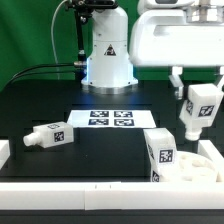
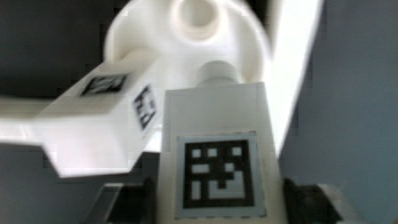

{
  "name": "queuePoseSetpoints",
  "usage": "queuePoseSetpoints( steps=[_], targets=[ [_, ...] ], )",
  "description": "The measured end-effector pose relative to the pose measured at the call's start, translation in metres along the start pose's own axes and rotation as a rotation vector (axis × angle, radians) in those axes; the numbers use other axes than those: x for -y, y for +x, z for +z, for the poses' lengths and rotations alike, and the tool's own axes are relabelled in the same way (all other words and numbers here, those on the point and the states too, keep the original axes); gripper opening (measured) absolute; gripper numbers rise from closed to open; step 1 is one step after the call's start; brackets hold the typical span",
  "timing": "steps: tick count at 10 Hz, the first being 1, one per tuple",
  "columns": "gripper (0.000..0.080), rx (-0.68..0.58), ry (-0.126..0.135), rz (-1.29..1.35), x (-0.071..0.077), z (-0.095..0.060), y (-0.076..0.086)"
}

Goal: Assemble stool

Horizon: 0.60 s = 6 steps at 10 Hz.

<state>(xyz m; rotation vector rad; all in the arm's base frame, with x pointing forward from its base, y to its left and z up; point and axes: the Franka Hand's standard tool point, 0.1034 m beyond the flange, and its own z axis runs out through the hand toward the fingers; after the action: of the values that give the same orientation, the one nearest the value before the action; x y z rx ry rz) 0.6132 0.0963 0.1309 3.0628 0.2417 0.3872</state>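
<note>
step in hand: looks like leg number 2 of the stool going in, carried toward the seat (image 1: 205,168), not at a socket yet
end effector (image 1: 199,90): clamped on the top end of the held leg (image 1: 201,108), nothing else in it
held leg: hanging roughly upright, well clear of the tabletop (image 1: 40,100), up above the seat and a bit toward the exterior view's right
seat: lying flat at the exterior view's lower right, partly hidden behind the white front rail
fitted leg (image 1: 160,152): standing at the seat's edge on the exterior view's left, seems plugged in already but hard to be sure
round opening (image 2: 191,22): shows in the seat from the wrist view, beyond the held leg's tip, probably a free socket
loose leg (image 1: 48,135): on its side at the exterior view's left, well apart from the seat
marker board (image 1: 110,118): flat between the loose leg and the seat, not involved
next move calls for: lining the held leg's tip over a free socket, staying off the fitted leg, coming down straight, then probably a twist to lock (just my guess)
</note>
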Motion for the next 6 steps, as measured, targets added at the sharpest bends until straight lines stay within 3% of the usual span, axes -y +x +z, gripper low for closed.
queuePoseSetpoints(
  steps=[1,2,6],
  targets=[
    [0.0337,0.032,-0.027,-0.136,-0.005,0.004,0.024],
    [0.0337,0.022,-0.031,-0.155,-0.005,0.005,0.036],
    [0.0337,-0.004,-0.025,-0.138,0.001,0.012,0.034]
  ],
)
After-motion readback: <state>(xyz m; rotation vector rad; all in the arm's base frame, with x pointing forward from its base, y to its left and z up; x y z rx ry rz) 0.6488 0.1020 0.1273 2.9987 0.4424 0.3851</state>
